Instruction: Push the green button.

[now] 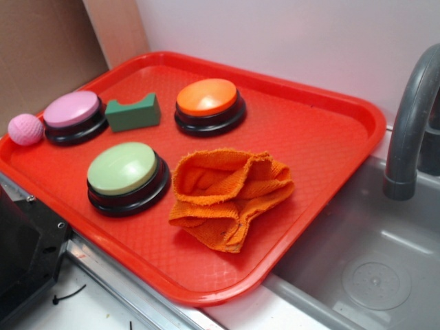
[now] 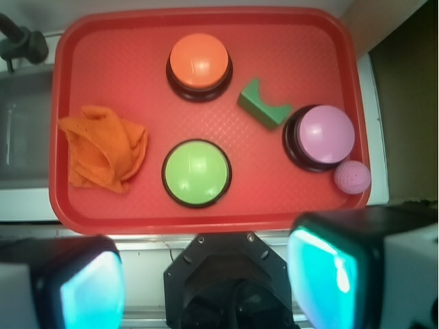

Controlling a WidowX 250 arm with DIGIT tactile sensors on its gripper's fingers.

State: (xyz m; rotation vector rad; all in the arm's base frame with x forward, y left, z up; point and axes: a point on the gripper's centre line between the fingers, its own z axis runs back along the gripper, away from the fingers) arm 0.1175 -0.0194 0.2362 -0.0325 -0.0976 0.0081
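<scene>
A red plastic tray (image 2: 75, 212) fills most of the workspace, set beside a grey sink (image 1: 385, 275) with a dark faucet (image 1: 409, 130) arching over it. On the tray, a crumpled orange cloth (image 2: 103, 147) lies just beside the green button (image 2: 197, 172), which sits toward the tray's near edge, on the robot's side, its pale-green dome on a black base, uncovered and with nothing touching it. Farther back stands an orange button (image 2: 199, 60), and off to one side a pink-topped button (image 2: 324, 135) with a dark green notched block (image 2: 264, 104) between the two. A small pink knitted ball (image 2: 352, 177) rests against the pink-topped button at the tray's rim. The gripper (image 2: 206, 274) hangs high above the near edge of the tray, its two fingers (image 2: 329, 267) spread wide apart with nothing between them. The task appears to be at its start: the approach has not been made. The next move likely calls for shifting forward until the gripper is centred over the green dome, probably closing the fingers to make a firm tip, then descending straight down while keeping clear of the cloth.
</scene>
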